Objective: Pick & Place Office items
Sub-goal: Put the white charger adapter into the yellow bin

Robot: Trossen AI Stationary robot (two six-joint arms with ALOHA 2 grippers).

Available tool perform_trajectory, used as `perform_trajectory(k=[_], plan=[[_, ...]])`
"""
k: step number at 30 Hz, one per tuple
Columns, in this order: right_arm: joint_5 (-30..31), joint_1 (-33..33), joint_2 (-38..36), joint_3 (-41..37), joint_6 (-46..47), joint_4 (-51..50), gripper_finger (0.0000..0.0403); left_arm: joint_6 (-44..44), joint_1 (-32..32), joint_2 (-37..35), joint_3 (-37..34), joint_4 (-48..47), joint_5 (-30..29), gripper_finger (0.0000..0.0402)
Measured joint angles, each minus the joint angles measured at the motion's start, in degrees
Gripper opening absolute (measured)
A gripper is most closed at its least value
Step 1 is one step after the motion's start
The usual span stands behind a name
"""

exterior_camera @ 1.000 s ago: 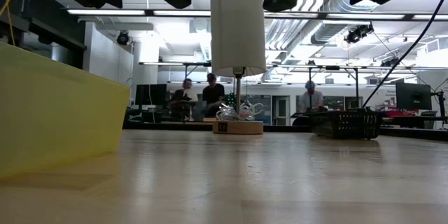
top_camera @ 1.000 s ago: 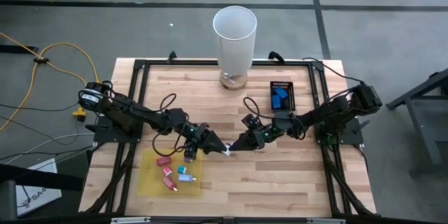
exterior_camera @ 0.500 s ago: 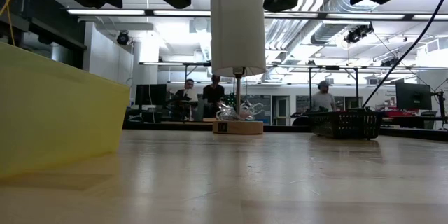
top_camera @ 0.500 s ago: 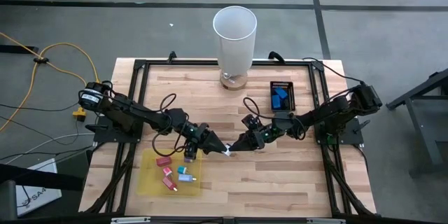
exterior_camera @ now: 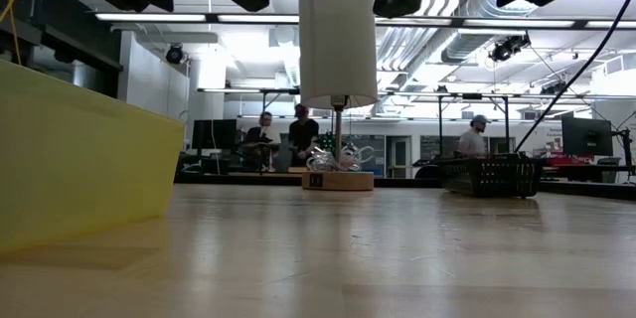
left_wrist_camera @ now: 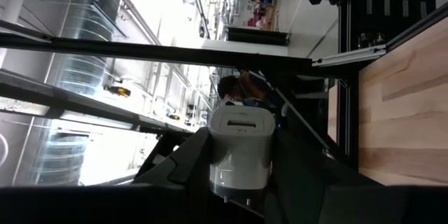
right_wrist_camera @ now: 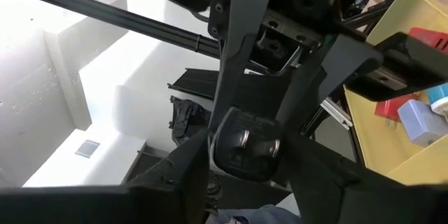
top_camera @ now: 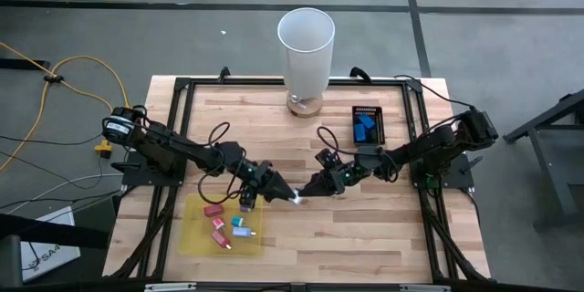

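A small whitish office item [top_camera: 298, 199] hangs above the table's middle, where both grippers meet tip to tip. My left gripper [top_camera: 290, 193] reaches it from the left and is shut on it. In the left wrist view it is a white blocky piece [left_wrist_camera: 240, 150]. My right gripper [top_camera: 308, 192] comes at the same item from the right, and a dark rounded end [right_wrist_camera: 245, 147] shows just ahead of it. Several more items, red [top_camera: 213, 210], pink [top_camera: 220, 224] and teal [top_camera: 240, 222], lie in the yellow bin [top_camera: 196, 237]. My left gripper pinches the whitish item between its two fingers, one on each side of its near end [left_wrist_camera: 218, 175]. It comes in about level from the table's left. The item is lifted clear of the table.
A tall white cylinder [top_camera: 306, 46] on a wooden foot stands at the far middle. A small black tray [top_camera: 377, 112] holding blue pieces [top_camera: 364, 128] sits at the far right. Bare wood lies in front of the grippers. People sit and walk in the room beyond.
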Motion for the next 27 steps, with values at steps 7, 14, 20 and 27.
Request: perform_trajectory(k=[7,14,20,27], plan=[[0.02,0.0,0.0,0.02,0.0,-0.02,0.0166,0.07,-0.01,0.0,0.0,-0.02,-0.02,0.0126],[-0.04,0.0,0.0,0.02,0.05,-0.02,0.0169,0.16,-0.15,0.0,0.0,0.0,-0.39,0.0126],[-0.49,0.02,0.0,0.02,0.2,0.22,0.0169,0.27,-1.12,0.0,0.0,0.02,-0.44,0.0126],[-0.64,0.02,0.0,0.02,0.2,0.24,0.0169,-3.55,-1.41,0.0,0.0,0.02,-0.55,0.0126]])
